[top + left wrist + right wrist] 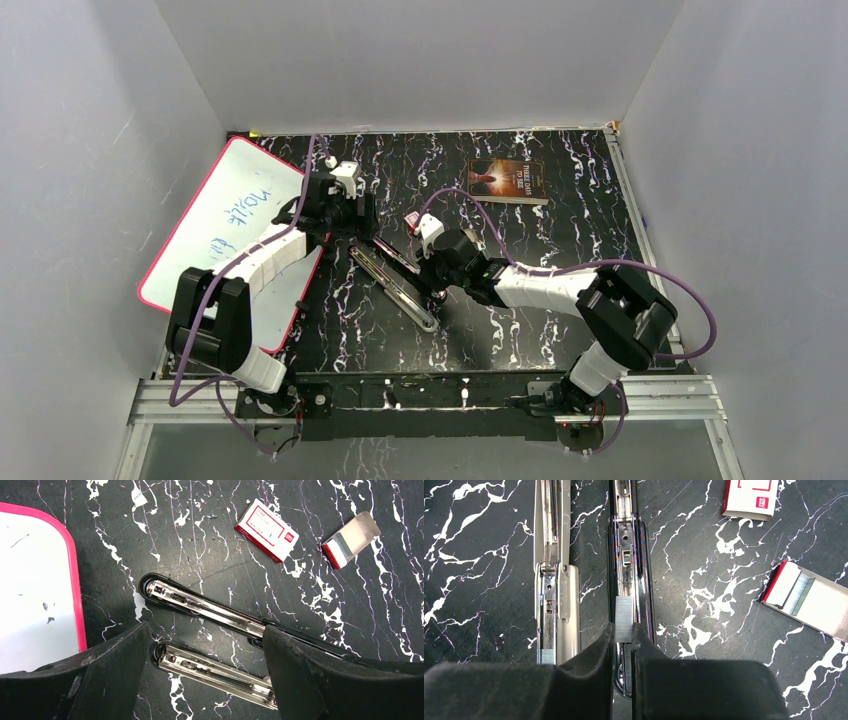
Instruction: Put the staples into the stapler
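Two staplers, one black and one pale, lie flipped open on the black marbled table, side by side. My right gripper is shut on a short silvery strip of staples and holds it right over the chrome magazine channel. The pale stapler lies to the left of it. My left gripper is open, and its fingers hover empty near the staplers' far ends. In the top view the left gripper is at the black stapler's far end and the right gripper at its middle.
A closed red-and-white staple box and an open box holding staples lie beyond the staplers. They also show in the right wrist view, the closed one and the open one. A pink-rimmed whiteboard lies at the left. A book lies at the back.
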You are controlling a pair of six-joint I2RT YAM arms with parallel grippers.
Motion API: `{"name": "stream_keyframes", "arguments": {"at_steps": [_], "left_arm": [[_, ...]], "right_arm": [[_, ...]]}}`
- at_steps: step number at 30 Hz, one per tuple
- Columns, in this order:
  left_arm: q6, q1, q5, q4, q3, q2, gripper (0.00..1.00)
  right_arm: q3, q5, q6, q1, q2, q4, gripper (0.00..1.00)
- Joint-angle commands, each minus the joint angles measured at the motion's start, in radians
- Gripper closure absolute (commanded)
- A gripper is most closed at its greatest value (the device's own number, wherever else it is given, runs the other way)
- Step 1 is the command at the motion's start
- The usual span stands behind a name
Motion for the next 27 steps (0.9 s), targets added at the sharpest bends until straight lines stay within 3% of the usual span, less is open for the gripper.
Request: {"name": "stream_keyframes", "arguments": {"at_steps": [1, 27], "left_arm": [[0.006, 0.005, 0.015, -0.005, 0.039, -0.014, 0.19], [0.006, 0.005, 0.013, -0.005, 0.039, -0.014, 0.19]], "right_arm": [[0.024, 0.003, -0.002, 0.005, 0.008, 0.01, 1.0], [-0.002, 0.008, 0.001, 0.004, -0.035, 0.049, 1.0]]}}
